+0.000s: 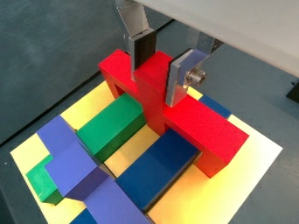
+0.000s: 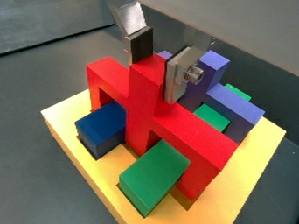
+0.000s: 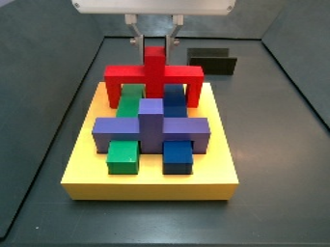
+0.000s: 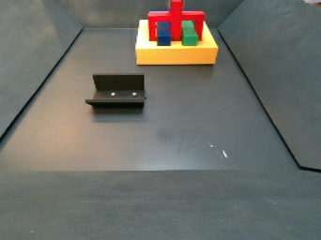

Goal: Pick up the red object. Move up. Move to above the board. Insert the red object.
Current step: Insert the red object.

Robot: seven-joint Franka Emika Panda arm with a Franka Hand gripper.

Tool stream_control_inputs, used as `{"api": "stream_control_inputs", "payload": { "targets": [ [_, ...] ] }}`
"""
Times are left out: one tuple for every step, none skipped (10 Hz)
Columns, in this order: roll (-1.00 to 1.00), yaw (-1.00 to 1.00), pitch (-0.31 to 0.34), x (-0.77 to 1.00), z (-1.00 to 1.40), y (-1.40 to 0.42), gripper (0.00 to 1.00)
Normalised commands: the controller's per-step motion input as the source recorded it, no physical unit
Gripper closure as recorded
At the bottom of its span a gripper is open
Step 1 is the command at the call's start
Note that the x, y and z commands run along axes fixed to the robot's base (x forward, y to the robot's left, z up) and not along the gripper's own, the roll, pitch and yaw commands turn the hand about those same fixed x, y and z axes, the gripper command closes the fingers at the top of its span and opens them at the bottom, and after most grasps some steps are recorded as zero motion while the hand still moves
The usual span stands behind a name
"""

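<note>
The bright red blocky arch piece (image 1: 163,101), a wide bar with two short legs and a central upright stem, appears to be a rigid, smooth-faced solid. Judged from its bulk and finish, it is light to moderate in weight, does not deform under clamping, and may slip on its glossy faces if clamped weakly. The correct place to take hold is the upright stem, on its two flat opposing sides.

The gripper (image 1: 158,59) stands directly over the thick yellow rectangular board (image 3: 152,180). Its flat silver fingers (image 1: 184,77) flank the top of the stem, one on each side, with the dark pads against or just beside the red faces. The jaws are closed onto the stem of the red piece; both wrist views show no clear gap.

Relative to the jaws, the stem rises between them, and the bar and legs hang below. The red piece sits low over the far end of the board, its legs straddling a green block (image 1: 117,122) and a blue block (image 2: 103,127), with a purple cross-shaped block (image 3: 151,125) toward the board's near end. Whether the legs are fully seated cannot be determined.

A dark L-shaped fixture (image 4: 116,91) stands on the floor, well apart from the jaws.
</note>
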Motion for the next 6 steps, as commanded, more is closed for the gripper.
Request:
{"api": "stream_control_inputs", "payload": {
  "targets": [
    [0.00, 0.00, 0.000, 0.00, -0.15, 0.06, 1.00],
    [0.06, 0.00, 0.000, 0.00, -0.18, 0.11, 1.00],
    [0.11, 0.00, 0.000, 0.00, -0.28, 0.08, 1.00],
    [0.10, -0.02, 0.000, -0.02, -0.31, 0.09, 1.00],
    [0.09, -0.01, 0.036, -0.04, 0.00, 0.00, 1.00],
    [0.09, 0.00, 0.067, -0.01, 0.09, -0.03, 1.00]
  ]
}}
